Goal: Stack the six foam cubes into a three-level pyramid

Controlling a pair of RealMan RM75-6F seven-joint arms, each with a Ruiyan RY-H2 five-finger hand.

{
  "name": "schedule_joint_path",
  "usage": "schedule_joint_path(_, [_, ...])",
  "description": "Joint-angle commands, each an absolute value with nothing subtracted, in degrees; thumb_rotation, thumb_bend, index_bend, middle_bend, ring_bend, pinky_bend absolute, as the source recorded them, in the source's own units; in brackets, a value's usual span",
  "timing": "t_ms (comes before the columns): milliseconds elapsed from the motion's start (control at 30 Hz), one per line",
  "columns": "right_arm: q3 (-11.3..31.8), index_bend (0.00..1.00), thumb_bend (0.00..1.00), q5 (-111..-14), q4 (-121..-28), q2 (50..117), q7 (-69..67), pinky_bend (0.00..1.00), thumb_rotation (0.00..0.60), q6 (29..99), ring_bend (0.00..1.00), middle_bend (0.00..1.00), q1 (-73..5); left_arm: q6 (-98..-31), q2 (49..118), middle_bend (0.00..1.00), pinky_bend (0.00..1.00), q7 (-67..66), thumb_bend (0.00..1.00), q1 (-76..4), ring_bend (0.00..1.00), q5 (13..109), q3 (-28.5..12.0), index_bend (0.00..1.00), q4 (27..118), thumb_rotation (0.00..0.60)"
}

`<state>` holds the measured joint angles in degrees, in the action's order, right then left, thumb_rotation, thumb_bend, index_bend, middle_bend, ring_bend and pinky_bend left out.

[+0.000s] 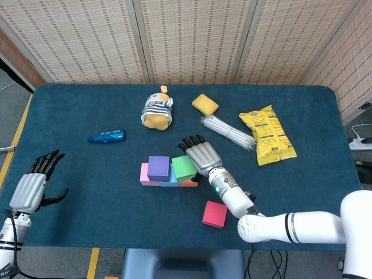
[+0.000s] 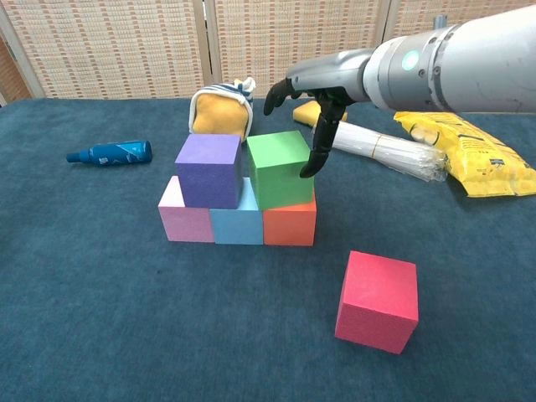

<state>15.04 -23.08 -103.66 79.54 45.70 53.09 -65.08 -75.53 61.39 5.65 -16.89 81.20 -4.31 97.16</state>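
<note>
Three cubes form a base row: pink, light blue and orange. On top of them sit a purple cube and a green cube, the green one slightly turned. The red cube lies alone on the cloth to the front right. My right hand hovers just behind and right of the green cube with fingers spread, its thumb hanging by the cube's right edge and holding nothing. In the head view that right hand is beside the green cube. My left hand is open at the table's near left edge.
A plush toy, a blue bottle, a yellow sponge, a bundle of clear straws and a yellow snack bag lie across the back of the blue table.
</note>
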Motion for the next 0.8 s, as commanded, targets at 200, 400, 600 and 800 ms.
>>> schedule_joint_path(200, [12.31,0.31,0.06,-26.23,-99.39,81.17,43.24,0.0,0.6,50.77,0.0,0.16,-66.19,-75.28,60.96,0.0,0.08,6.15,0.3,-16.36,0.0,80.47,-4.4,0.07,97.42,0.6])
schedule_joint_path(400, [11.49,0.46,0.06,-25.64,-97.88,82.79,42.27,0.0,0.6,52.17,0.0,0.16,-67.09,-75.27,61.0,0.0,0.08,6.55,0.3,-16.14,0.0,80.46,-4.58,0.07,97.24,0.6])
schedule_joint_path(600, [11.6,0.56,0.08,-23.78,-97.94,83.95,41.42,0.0,0.6,54.51,0.0,0.16,-67.47,-75.35,61.2,0.0,0.08,7.21,0.3,-16.0,0.0,80.69,-4.77,0.06,96.86,0.6])
schedule_joint_path(800, [12.84,0.57,0.09,-20.0,-101.52,83.17,41.26,0.0,0.6,59.07,0.0,0.17,-67.47,-75.81,61.14,0.0,0.08,7.69,0.3,-15.8,0.0,81.36,-4.89,0.06,96.58,0.6])
